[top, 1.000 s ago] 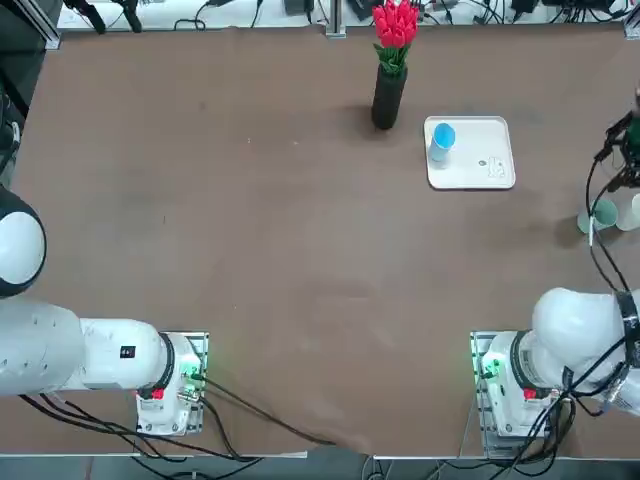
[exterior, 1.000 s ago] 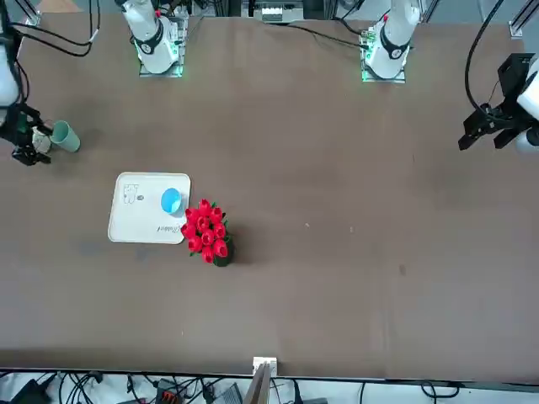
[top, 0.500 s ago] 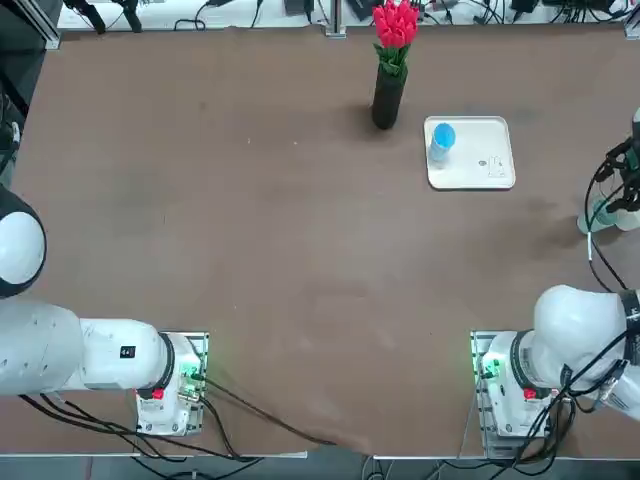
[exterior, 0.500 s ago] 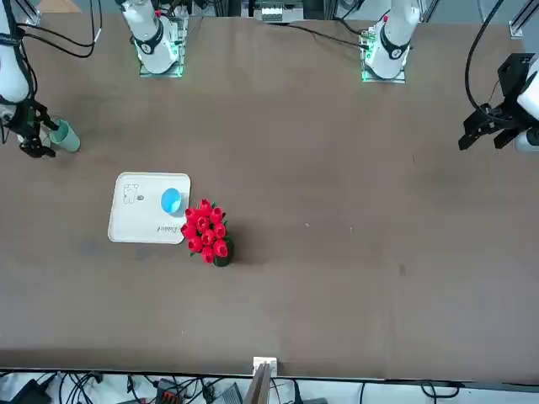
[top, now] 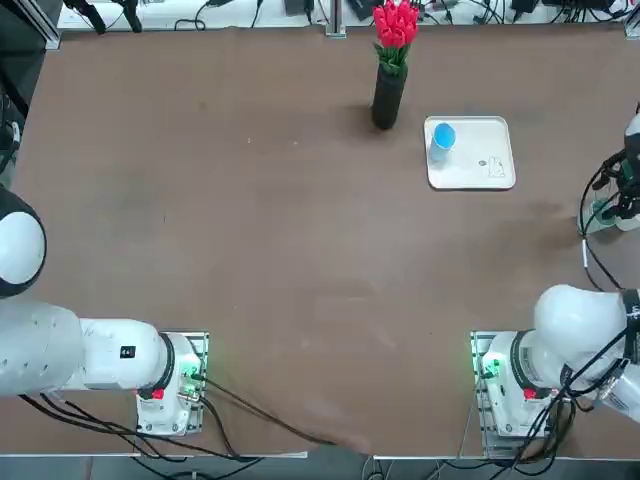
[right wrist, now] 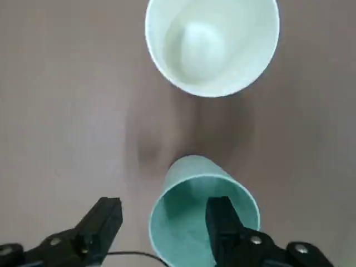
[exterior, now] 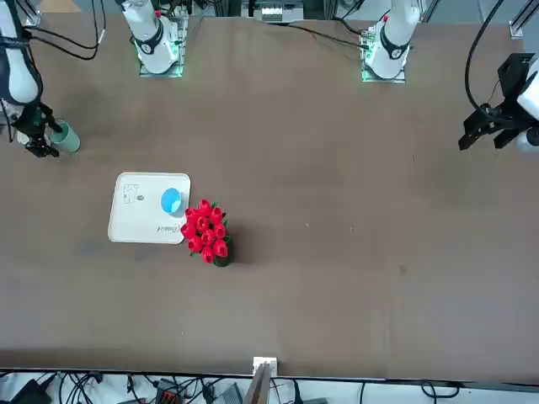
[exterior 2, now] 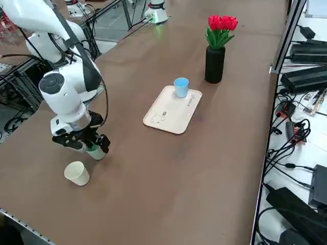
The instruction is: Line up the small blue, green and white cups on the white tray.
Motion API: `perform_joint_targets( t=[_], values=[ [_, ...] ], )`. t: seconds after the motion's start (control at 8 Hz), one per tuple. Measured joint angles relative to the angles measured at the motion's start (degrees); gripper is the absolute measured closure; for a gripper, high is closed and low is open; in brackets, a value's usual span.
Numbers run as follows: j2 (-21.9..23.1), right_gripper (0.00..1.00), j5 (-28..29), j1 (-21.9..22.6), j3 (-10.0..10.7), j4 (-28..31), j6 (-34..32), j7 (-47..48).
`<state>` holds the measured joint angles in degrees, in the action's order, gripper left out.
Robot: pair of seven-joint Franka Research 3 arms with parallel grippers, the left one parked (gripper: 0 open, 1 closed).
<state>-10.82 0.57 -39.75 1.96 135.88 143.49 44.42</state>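
The green cup stands upright on the table near its right edge, also seen as the green cup in the side view. My right gripper is lowered over it and open: one finger is inside the cup, the other outside its wall. From the side, the right gripper sits low on the cup. The white cup stands just beyond it, apart; the white cup is near the table's right edge. On a far corner of the white tray stands the blue cup.
A tall black vase with red flowers stands just left of the tray. The table's right edge runs close beside the green and white cups. Cables lie past the far edge of the table.
My right gripper has come down and back toward the base, onto the green cup, and its fingers have narrowed a little. The cups and tray have not moved.
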Motion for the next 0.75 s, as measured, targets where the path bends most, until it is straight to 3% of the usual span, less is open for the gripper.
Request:
perform_joint_targets(
  t=[0.5, 0.62, 0.75],
  values=[
    [-0.6, 0.9, 0.0, 0.0, 0.0, 0.0, -0.4, -0.1],
    [-0.1, 0.97, 0.0, 0.0, 0.0, -0.1, -1.6, -0.1],
    [0.3, 0.97, 0.0, 0.0, -0.1, -0.6, -3.3, -0.2]
  ],
)
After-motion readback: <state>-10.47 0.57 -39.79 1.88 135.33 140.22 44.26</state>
